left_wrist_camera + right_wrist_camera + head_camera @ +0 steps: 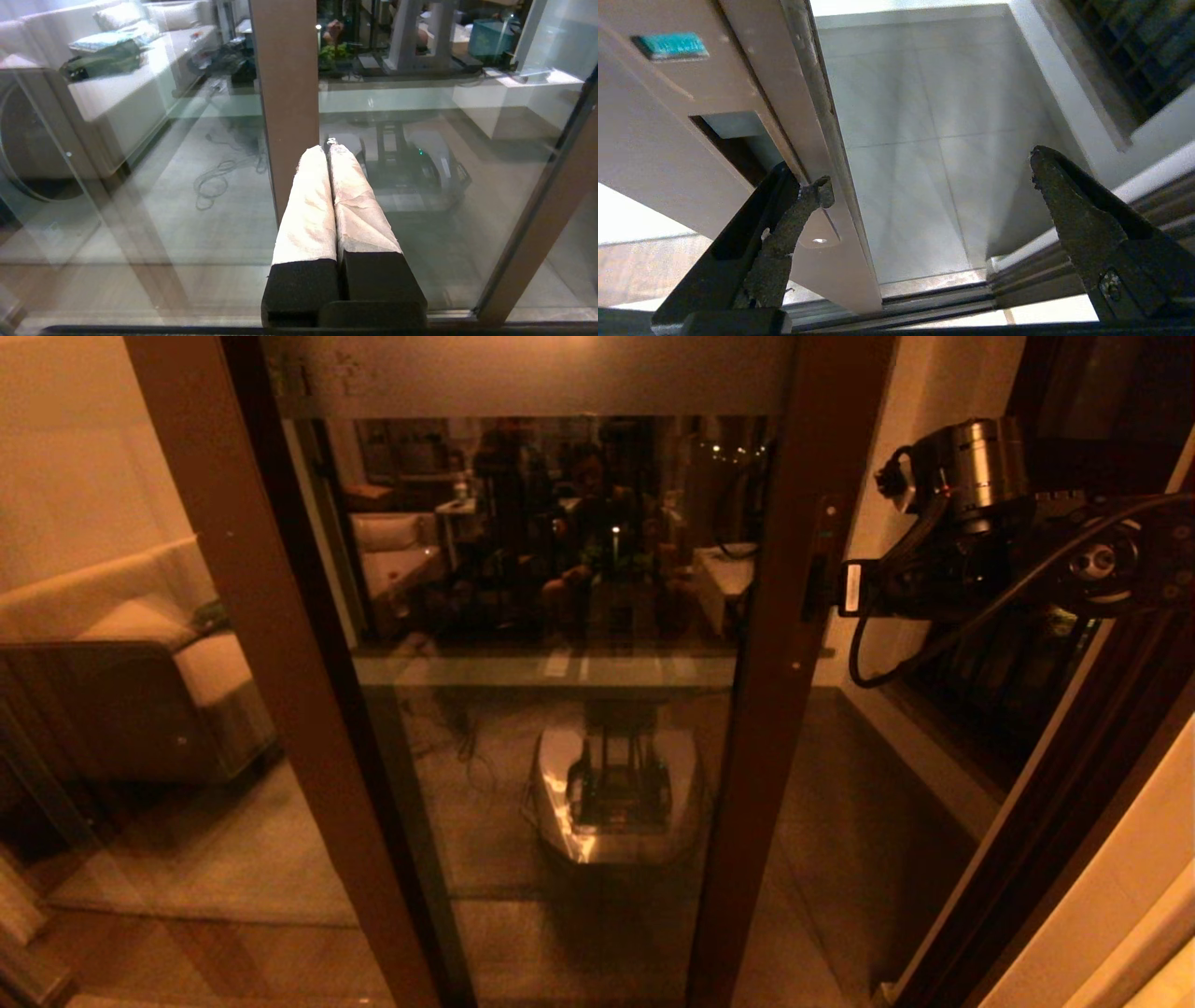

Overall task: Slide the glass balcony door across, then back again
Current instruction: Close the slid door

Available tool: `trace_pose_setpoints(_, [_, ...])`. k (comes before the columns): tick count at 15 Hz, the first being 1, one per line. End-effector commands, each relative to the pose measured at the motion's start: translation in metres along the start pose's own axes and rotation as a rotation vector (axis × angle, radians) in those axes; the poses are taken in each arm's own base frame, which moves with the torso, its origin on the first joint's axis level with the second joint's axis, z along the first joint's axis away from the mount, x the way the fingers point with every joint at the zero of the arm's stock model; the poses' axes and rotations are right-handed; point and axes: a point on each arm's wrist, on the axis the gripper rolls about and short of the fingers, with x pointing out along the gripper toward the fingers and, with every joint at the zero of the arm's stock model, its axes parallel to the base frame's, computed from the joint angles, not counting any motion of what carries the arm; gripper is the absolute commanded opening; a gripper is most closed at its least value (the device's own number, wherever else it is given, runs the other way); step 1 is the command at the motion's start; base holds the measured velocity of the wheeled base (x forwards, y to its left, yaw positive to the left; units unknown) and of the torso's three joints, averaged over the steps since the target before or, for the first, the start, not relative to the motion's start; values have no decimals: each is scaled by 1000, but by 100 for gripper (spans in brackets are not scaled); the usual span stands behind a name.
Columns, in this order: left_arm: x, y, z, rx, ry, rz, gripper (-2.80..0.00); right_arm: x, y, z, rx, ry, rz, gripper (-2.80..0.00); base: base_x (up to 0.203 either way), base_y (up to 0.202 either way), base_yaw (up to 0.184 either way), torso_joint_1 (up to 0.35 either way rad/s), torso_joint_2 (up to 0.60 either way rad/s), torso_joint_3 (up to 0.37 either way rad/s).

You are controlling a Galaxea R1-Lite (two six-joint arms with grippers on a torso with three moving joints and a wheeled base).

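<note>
The glass balcony door (560,756) fills the middle of the head view, with a frosted band on top and a brown right stile (775,644). An open gap to its right shows the balcony floor. My right gripper (826,588) reaches in from the right to that stile at handle height. In the right wrist view the gripper (929,177) is open: one fingertip (817,191) lies against the stile's edge just by the recessed handle slot (733,140), while the other hangs free over the gap. My left gripper (328,149) is shut on nothing, its white-wrapped fingers pointing at a brown stile (285,93) behind glass.
The floor track (934,303) runs under the door's edge. A dark barred window (1008,681) and a white sill line the balcony's right side. The brown door jamb (1055,803) stands at the right. A sofa (140,644) reflects in the left pane.
</note>
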Motion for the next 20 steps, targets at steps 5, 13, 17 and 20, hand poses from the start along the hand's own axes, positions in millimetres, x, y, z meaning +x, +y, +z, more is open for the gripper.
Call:
trace_pose_setpoints(5, [2, -1, -10, 0, 34, -2, -280, -2, -15, -2, 9, 13, -27, 0, 0, 0, 0, 0, 0, 0])
trace_pose_setpoints(13, [2, -1, -10, 0, 34, -2, -280, -4, -33, -5, 20, 27, -66, 0, 0, 0, 0, 0, 0, 0])
trace_pose_setpoints(17, [2, -1, -10, 0, 34, -2, -280, -2, -39, -9, 26, 13, -78, 0, 0, 0, 0, 0, 0, 0])
trace_pose_setpoints(20, [2, -1, -10, 0, 34, -2, -280, -4, -46, -9, 32, 13, -95, 0, 0, 0, 0, 0, 0, 0])
